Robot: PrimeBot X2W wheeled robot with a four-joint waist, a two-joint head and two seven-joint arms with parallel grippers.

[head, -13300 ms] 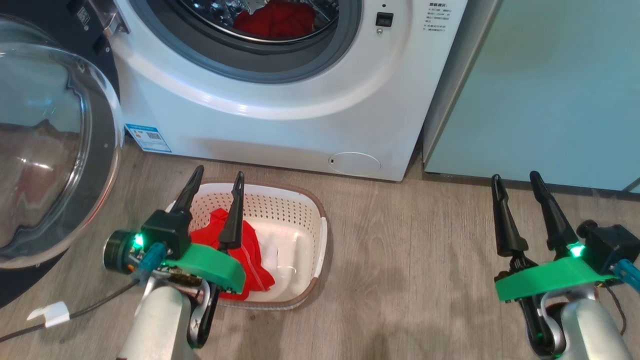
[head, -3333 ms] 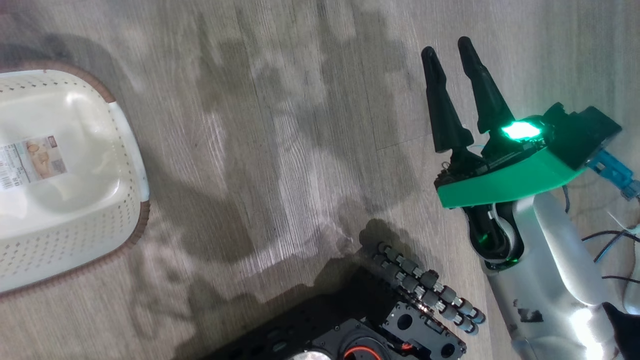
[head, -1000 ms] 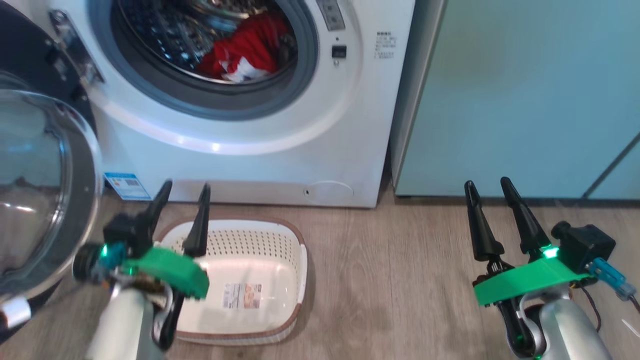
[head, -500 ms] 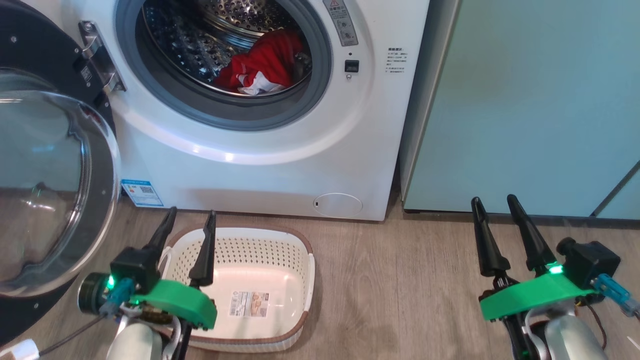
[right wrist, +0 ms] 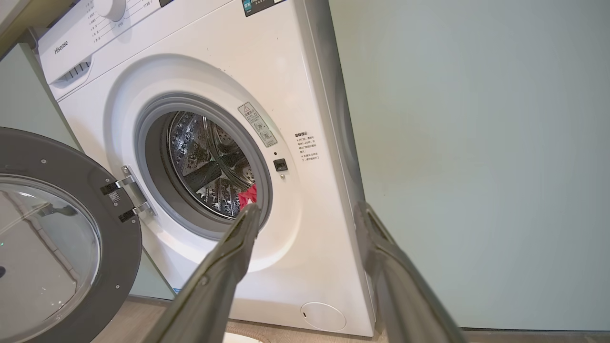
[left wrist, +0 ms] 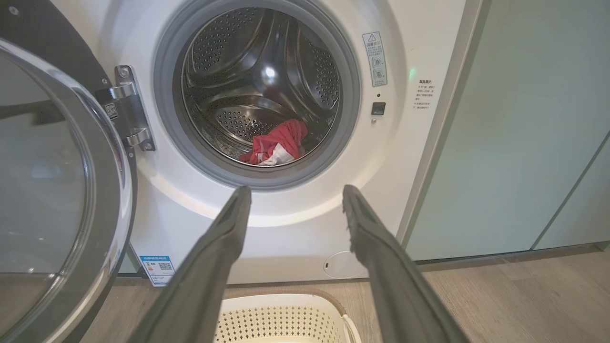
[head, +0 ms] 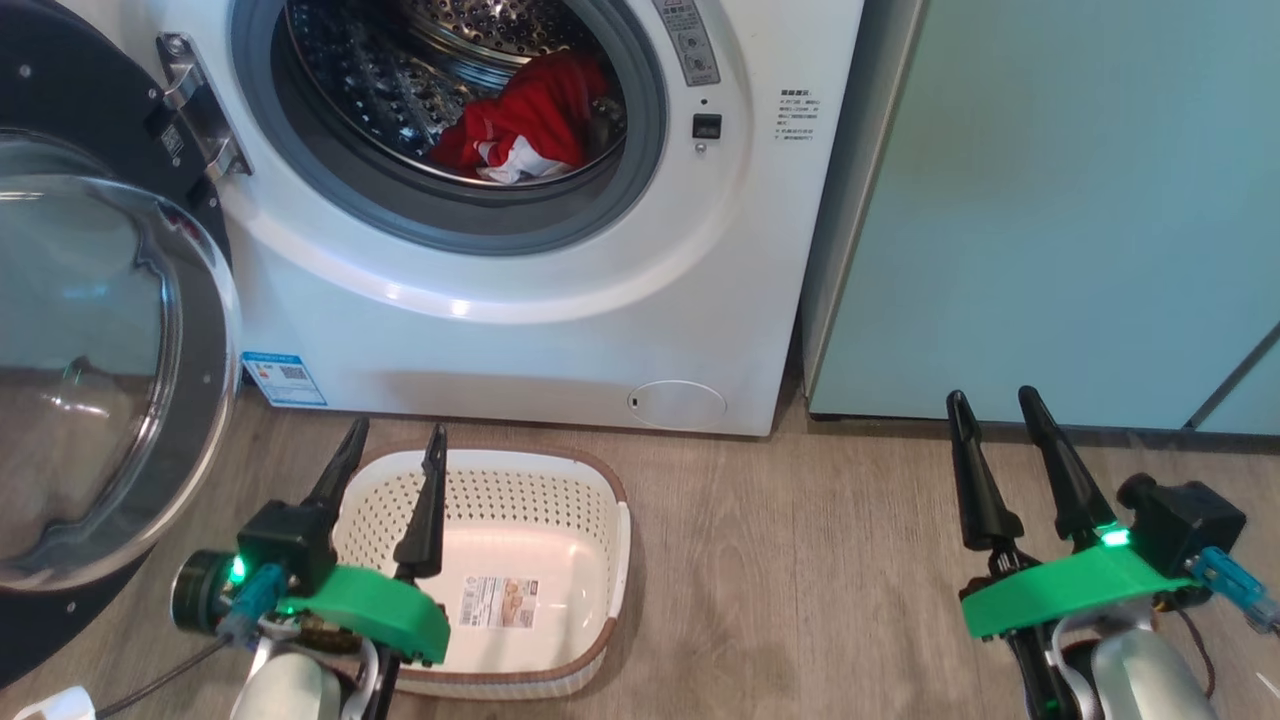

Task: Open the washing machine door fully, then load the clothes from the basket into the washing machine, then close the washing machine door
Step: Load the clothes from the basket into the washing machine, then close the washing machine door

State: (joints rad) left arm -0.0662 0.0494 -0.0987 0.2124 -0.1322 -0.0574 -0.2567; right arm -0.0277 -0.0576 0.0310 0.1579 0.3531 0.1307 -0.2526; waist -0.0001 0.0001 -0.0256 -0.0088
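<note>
Two hands low up front, left hand (head: 398, 430) released over near left rim of basket (head: 600, 478), right hand (head: 993, 395) released above floor (head: 800, 570), label (head: 497, 602) on basket bottom, basket just before washing machine (head: 560, 340), washing machine door (head: 215, 400) swung wide left, red clothes (head: 530, 110) in drum (head: 400, 80), teal cabinet (head: 1050, 200) right

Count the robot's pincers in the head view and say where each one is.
2. The left pincer hangs open at lower left, above the basket; the right pincer hangs open at lower right, before the teal cabinet.

Left edge cuts door (head: 100, 380); left hand (head: 398, 430) hides basket (head: 520, 490) near corner; blue label (head: 283, 378) print illegible.
</note>
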